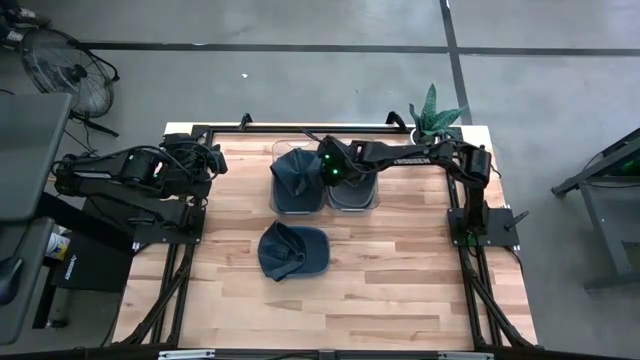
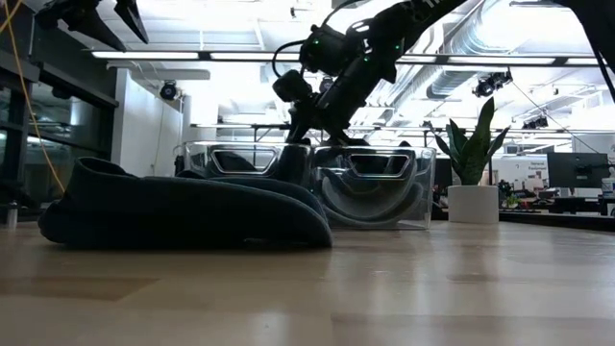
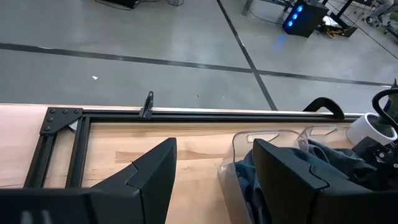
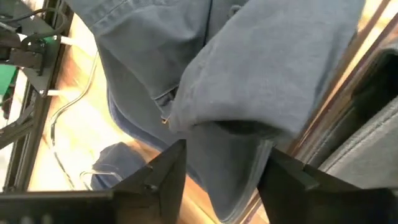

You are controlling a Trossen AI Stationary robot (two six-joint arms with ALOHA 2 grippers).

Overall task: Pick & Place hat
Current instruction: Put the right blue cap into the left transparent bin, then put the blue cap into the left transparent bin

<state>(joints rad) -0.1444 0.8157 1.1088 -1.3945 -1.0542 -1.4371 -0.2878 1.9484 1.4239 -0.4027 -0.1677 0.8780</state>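
One hat (image 1: 295, 178) already lies in the left of two clear bins (image 1: 285, 205) at the far side of the table (image 1: 400, 270), directly under the right gripper (image 1: 322, 170), which hangs over the bin's inner edge. From its own wrist camera the two dark fingers (image 4: 158, 177) stand apart with blue fabric in the gap but not pinched, so this gripper reads as released, and I judge this hat to be delivered or on the point of being let go. The neighbouring bin (image 1: 355, 195), on the arm's own side of the gripper, appears to hold grey fabric too, though what exactly it is I cannot tell. A second hat (image 1: 292, 250) lies on the bare table well in front of the gripper, toward the near edge, untouched; if the job covers every hat, that one is left. The left gripper (image 1: 212, 160) waits off beside the bins near the table's left rear corner, its fingers (image 3: 152, 177) spread and empty. The binned hat is soft dark blue denim, crumpled and folded over itself, with stitched seams showing and part of it mounded above the bin rim. The one on the table sits flatter, brim curling to one side.
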